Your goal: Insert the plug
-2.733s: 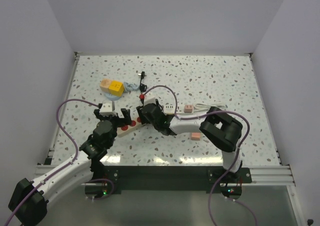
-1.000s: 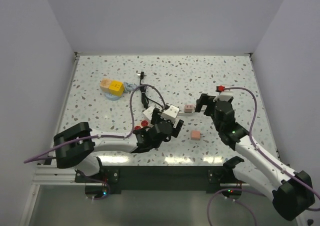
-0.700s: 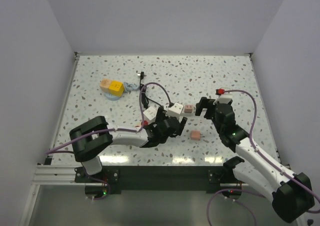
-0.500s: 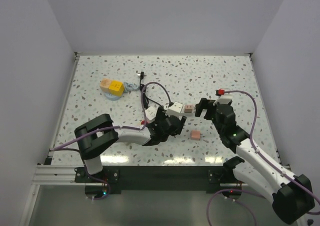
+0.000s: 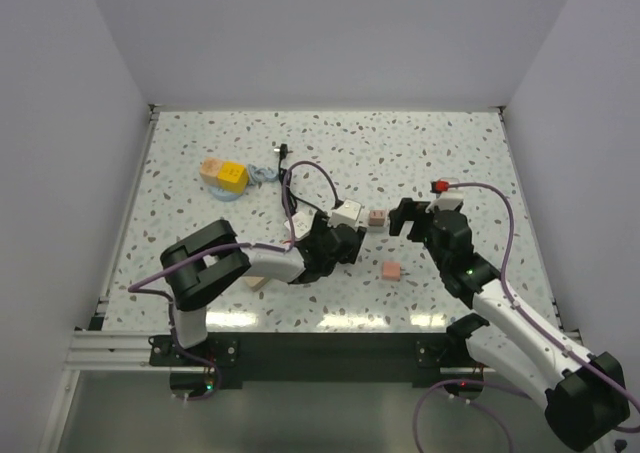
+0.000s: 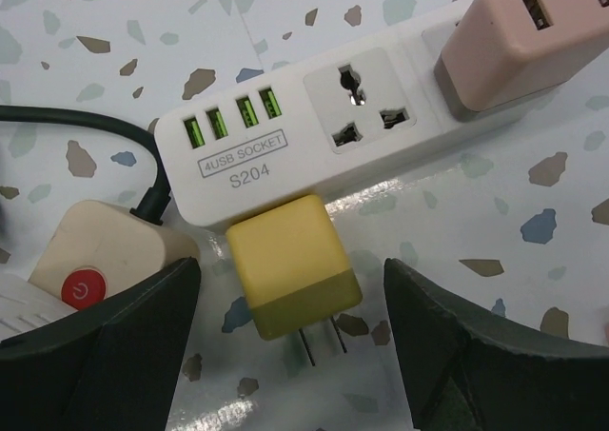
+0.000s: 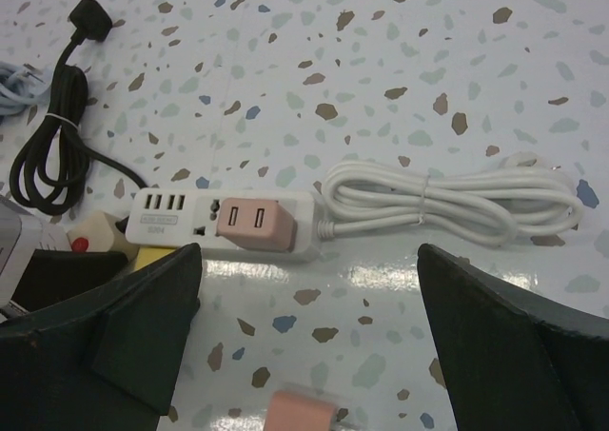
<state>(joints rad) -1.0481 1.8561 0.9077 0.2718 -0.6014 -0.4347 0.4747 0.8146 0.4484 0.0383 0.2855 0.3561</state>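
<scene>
A yellow plug lies flat on the table against the white power strip, its two prongs pointing away from the strip. My left gripper is open around it, one dark finger on each side, neither touching. A free socket shows on the strip beside a seated pink plug. In the top view the left gripper covers the yellow plug. My right gripper hovers open just right of the strip, holding nothing.
A loose pink plug lies in front of the strip. A beige strip with a red button sits left of the yellow plug. Coiled white cord and black cord trail behind. A yellow-orange block stands far left.
The left gripper has moved well to the right and down to the white strip while its elbow swung rightward. The right arm has risen and moved well to the right.
</scene>
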